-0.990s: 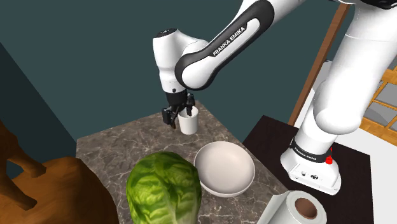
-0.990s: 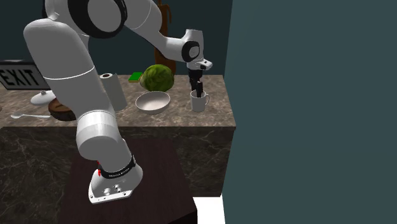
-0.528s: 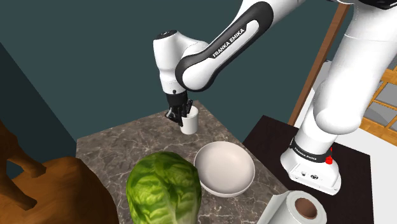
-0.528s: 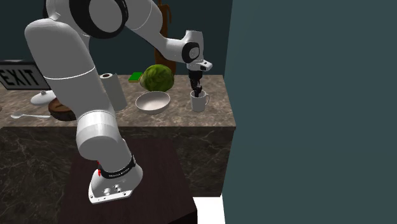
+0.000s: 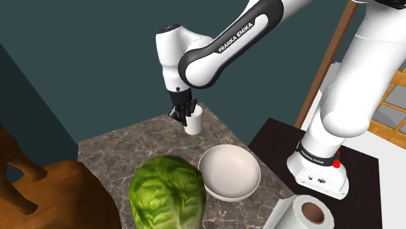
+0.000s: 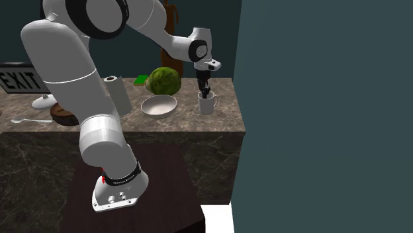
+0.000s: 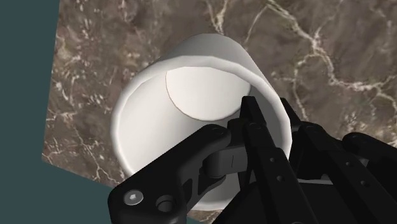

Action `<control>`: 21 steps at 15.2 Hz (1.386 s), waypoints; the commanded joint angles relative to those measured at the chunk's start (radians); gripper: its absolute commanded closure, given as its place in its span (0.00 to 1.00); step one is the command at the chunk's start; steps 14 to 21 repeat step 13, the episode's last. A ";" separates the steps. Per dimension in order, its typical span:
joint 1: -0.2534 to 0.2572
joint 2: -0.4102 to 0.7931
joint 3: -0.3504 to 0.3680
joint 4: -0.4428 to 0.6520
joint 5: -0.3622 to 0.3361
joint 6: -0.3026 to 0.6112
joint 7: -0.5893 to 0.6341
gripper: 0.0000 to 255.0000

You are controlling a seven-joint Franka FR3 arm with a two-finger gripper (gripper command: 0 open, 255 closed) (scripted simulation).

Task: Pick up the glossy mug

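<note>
Mug, white and glossy, was at the marble counter's far edge, beyond the bowl; the gripper's jaws clamped its wall, one finger inside; it looked light, stiff, slippery and breakable; that wall seemed the sensible hold.

The white arm is rising from its base at the shoulder view's lower right and reaching up and to the left. Its forearm is sloping down to a white wrist that is pointing straight downward. In the second exterior view the arm is arching over from the left, with the wrist hanging vertical at its far end. The black gripper is pointing down. Its two fingers are drawn close together and are pinching the wall of the mug between them, one finger sitting inside the rim and the other pressing against the outside.
</note>
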 commanded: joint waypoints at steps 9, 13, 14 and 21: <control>-0.001 -0.067 -0.004 0.072 0.037 -0.132 -0.032 1.00; -0.001 -0.079 -0.005 0.090 0.043 -0.160 -0.037 1.00; -0.001 -0.079 -0.005 0.090 0.043 -0.160 -0.037 1.00; -0.001 -0.079 -0.005 0.090 0.043 -0.160 -0.037 1.00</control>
